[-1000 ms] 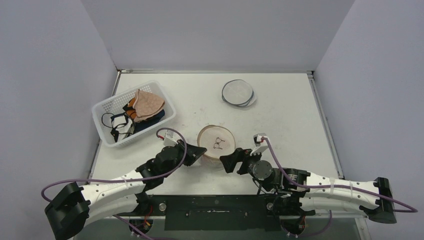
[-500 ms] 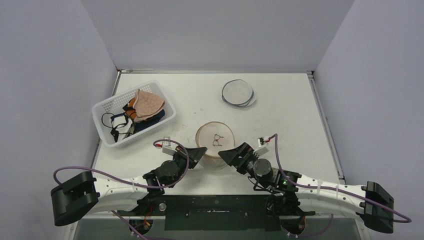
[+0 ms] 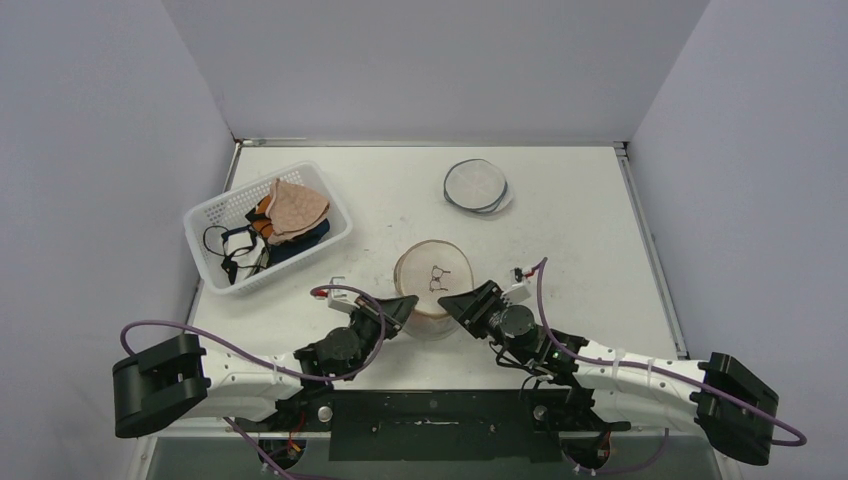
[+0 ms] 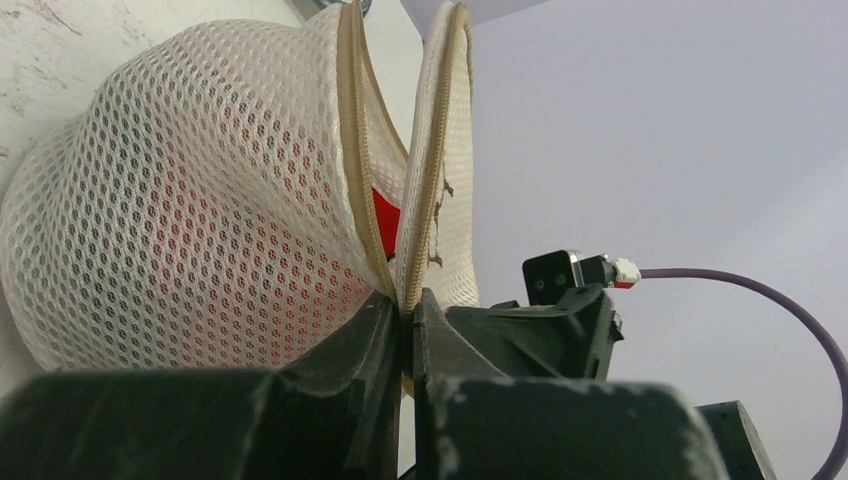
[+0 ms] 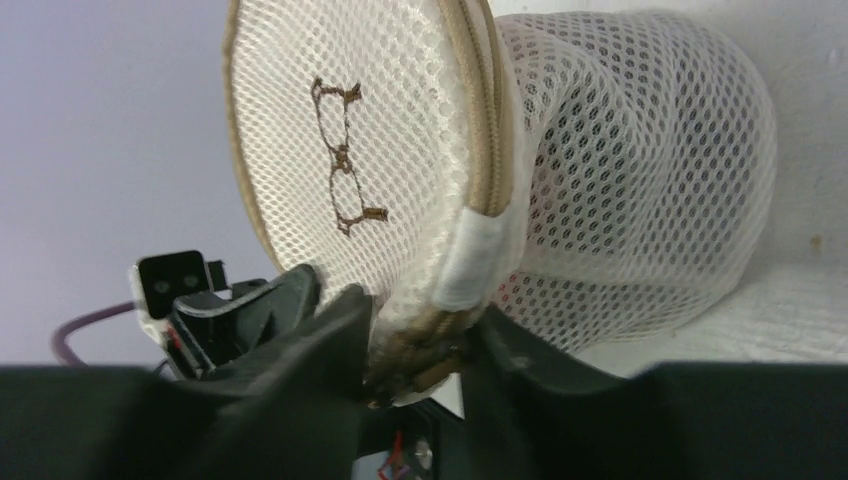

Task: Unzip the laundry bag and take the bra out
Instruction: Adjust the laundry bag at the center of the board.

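Observation:
The laundry bag [image 3: 432, 277] is a round white mesh pouch with a tan zipper, standing mid-table between both grippers. My left gripper [image 3: 403, 304] is shut on its zipper seam [image 4: 408, 300] at the bag's left side. Above that grip the zipper gapes, and red fabric [image 4: 385, 222], seemingly the bra, shows inside and through the mesh. My right gripper [image 3: 462, 300] has its jaws pressed onto the bunched zipper end [image 5: 425, 352], beside a white fabric tab [image 5: 470, 262]. The lid [image 5: 340, 150] carries a brown embroidered figure.
A white plastic basket [image 3: 197, 240] with several garments stands at the back left. A flat round mesh pouch [image 3: 477, 185] lies at the back centre. The right gripper's body [image 4: 560, 310] shows close behind the bag in the left wrist view.
The right arm has dropped lower and drawn in against the bag. The right gripper's jaws, wide open before, have closed onto the zipper end. The left gripper has kept its hold.

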Tool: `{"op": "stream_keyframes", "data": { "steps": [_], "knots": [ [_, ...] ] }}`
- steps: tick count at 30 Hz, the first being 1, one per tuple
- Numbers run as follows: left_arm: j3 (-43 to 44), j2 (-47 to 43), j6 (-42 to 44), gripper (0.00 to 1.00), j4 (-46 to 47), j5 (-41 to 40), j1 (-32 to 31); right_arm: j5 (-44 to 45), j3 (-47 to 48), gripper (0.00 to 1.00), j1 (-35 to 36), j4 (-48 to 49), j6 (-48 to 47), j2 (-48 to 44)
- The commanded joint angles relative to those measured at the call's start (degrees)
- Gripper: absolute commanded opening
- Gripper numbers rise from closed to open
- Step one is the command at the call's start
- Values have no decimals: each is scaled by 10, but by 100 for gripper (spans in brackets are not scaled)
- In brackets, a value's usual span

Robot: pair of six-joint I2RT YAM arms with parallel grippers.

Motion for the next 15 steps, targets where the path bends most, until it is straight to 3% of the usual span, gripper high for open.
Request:
{"op": "stream_keyframes", "data": {
  "steps": [1, 3, 5, 8, 13, 15],
  "knots": [
    [25, -16, 19, 0, 14, -18, -6, -29, 13, 22, -16, 43, -27, 5],
    [39, -42, 20, 16, -45, -19, -6, -27, 24, 7, -19, 14, -58, -10],
    [52, -75, 20, 45, -118, -21, -5, -27, 44, 5, -23, -30, -102, -31],
    [58, -148, 18, 72, -231, -20, -5, -33, 91, 5, -33, -110, -213, -64],
    [93, -332, 84, 81, -485, -9, -4, -58, 221, 5, -40, -265, -425, -42],
    [113, -397, 109, 89, -575, -23, -4, -100, 271, 5, -43, -294, -482, -8]
  ]
}}
